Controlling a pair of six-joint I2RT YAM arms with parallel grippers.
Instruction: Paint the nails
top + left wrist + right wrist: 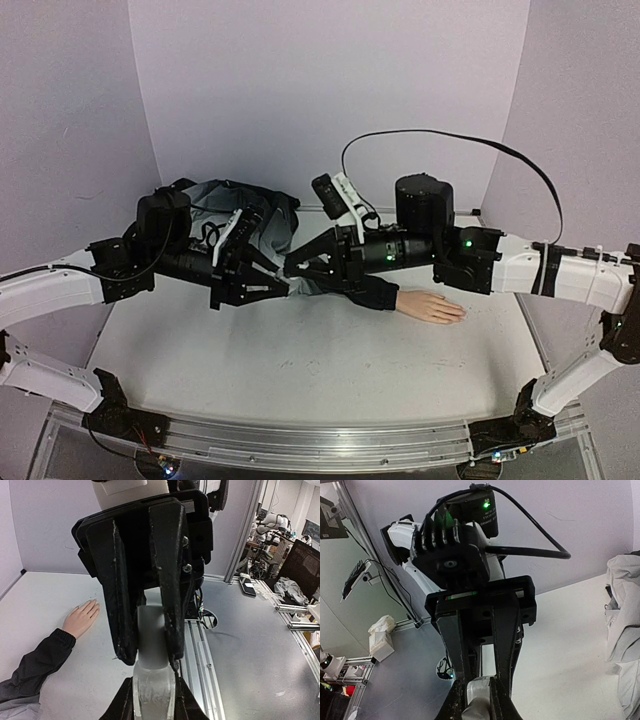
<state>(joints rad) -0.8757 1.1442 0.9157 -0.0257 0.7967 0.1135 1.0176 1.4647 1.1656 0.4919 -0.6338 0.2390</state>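
Two grippers, left gripper (152,705) and right gripper (477,702), each clamped narrow on the small whitish bottle (151,677) between them, nails (93,605) of the mannequin hand (81,618) well apart beside the jaws; risk: a skewed pull twists it loose, spilling onto the sleeve (40,660).

Light was even, diffuse, from overhead; walls (330,90) picked up lilac cast. Shadows were soft, pooled under arms (400,250) on table (300,370). Black parts were underexposed, detail crushed. Green LED (485,503) bloomed slightly. Wrist views were wide-angle, straight lines bowed at edges; nearest objects at bottom edge went soft. Lab background (280,555) in left wrist view was in focus. Top view was sharp, slightly grainy.
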